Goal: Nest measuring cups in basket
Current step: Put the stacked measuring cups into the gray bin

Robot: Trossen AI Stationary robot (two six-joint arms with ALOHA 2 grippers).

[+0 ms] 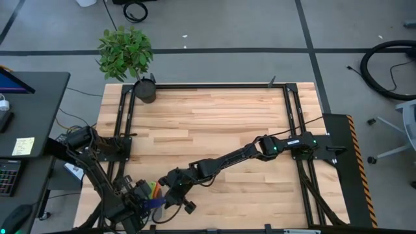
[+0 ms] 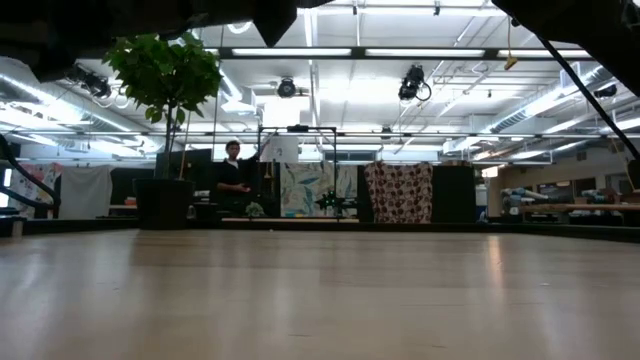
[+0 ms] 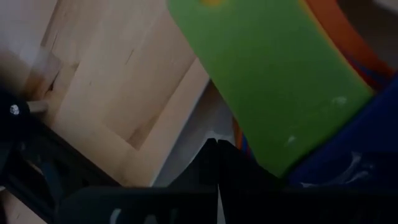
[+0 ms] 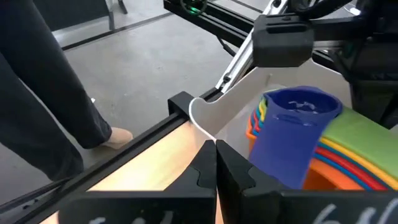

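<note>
The measuring cups (image 1: pixel 153 190) sit stacked in the light grey basket (image 4: pixel 208 112) at the table's near left corner, their green (image 4: pixel 364 134), yellow, red and orange handles fanned out. A dark blue cup (image 4: pixel 292 140) stands upright on that stack. My left gripper (image 3: pixel 214 149) points down into the basket, shut, close beside the wide green handle (image 3: pixel 267 81) and a blue cup (image 3: pixel 348 168). My right gripper (image 4: pixel 214 152) reaches in from the table's right, shut, just short of the basket's rim and the dark blue cup. My left gripper's shut fingers lie next to the green handle and the blue cup; I cannot tell whether they touch either. My right gripper's shut fingers stand in front of the basket's wall; I cannot tell whether they touch it.
A potted plant (image 1: pixel 145 91) stands at the far left corner. Dark frame rails (image 1: pixel 123 117) run along the table's sides. Bare wood (image 1: pixel 214 123) spreads across the middle and right. A person's leg (image 4: pixel 37 93) shows beyond the near edge; another person (image 2: pixel 233 170) stands far off.
</note>
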